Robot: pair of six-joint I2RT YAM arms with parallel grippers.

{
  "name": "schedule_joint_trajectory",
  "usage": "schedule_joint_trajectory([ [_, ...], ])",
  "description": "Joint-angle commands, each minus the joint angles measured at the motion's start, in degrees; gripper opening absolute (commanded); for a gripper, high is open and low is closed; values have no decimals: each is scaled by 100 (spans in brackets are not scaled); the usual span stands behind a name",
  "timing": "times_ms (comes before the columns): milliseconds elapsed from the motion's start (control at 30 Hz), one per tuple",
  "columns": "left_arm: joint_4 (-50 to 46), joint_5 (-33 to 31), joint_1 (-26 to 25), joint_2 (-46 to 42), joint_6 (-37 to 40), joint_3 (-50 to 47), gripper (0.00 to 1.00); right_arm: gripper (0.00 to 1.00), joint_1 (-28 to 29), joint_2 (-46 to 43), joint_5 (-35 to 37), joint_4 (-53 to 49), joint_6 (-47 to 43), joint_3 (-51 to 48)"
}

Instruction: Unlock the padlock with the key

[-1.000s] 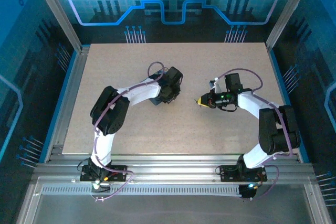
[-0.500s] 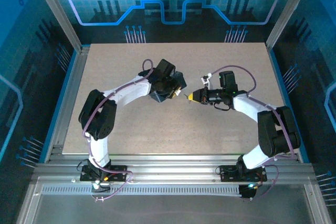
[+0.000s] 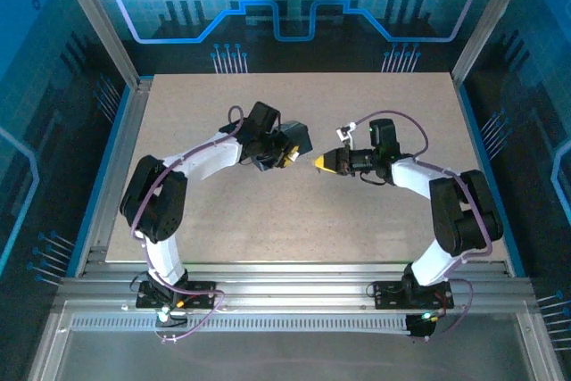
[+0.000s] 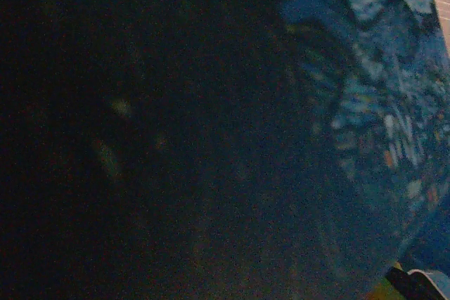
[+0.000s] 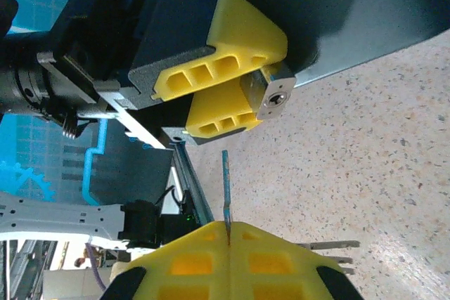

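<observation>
The padlock (image 5: 273, 100) is off the surface (image 5: 365, 152), its small silvery body clamped between the two yellow fingers (image 5: 232, 47) of my left end effector (image 5: 259, 88). They are drawn in narrow, one on each side of the body. In the right wrist view, the face with the round hole is turned toward my right side. Just behind the padlock is the dark blue swirl-patterned box (image 5: 351, 5), which is close up against my left wrist camera.

The key (image 5: 226, 194) is a thin blade seen edge-on. It stands straight out of my right end effector (image 5: 228, 228), whose yellow fingers are pressed together on its lower end. The tip of the key points at my left fingers and stops just short of them. It is a little to one side of the padlock's hole and is not touching the padlock.

From above, my two end effectors face each other near the middle of the surface, tips close together with a small gap between them.
</observation>
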Motion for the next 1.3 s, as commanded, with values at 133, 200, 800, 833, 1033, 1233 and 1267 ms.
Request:
schedule_joint_trajectory([
  [133,603,516,173,-418,20,-136,9,0,93,469,-337,-190,-271,621],
  [200,700,603,201,-430,64,-157,8,0,96,512,-300,-180,-244,700],
  [800,1789,1111,377,-458,14,-495,7,0,83,908,-519,-253,-244,1101],
  [833,1813,1117,380,-467,15,-519,7,0,87,918,-520,-309,-280,1145],
  [1033,1932,1145,384,-502,-12,-608,7,0,83,941,-510,-458,-380,1270],
  [1233,2064,1177,384,-519,-68,-635,6,0,88,995,-484,-477,-383,1323],
  [1267,2073,1177,390,-512,-73,-633,6,0,83,992,-484,-485,-385,1328],
])
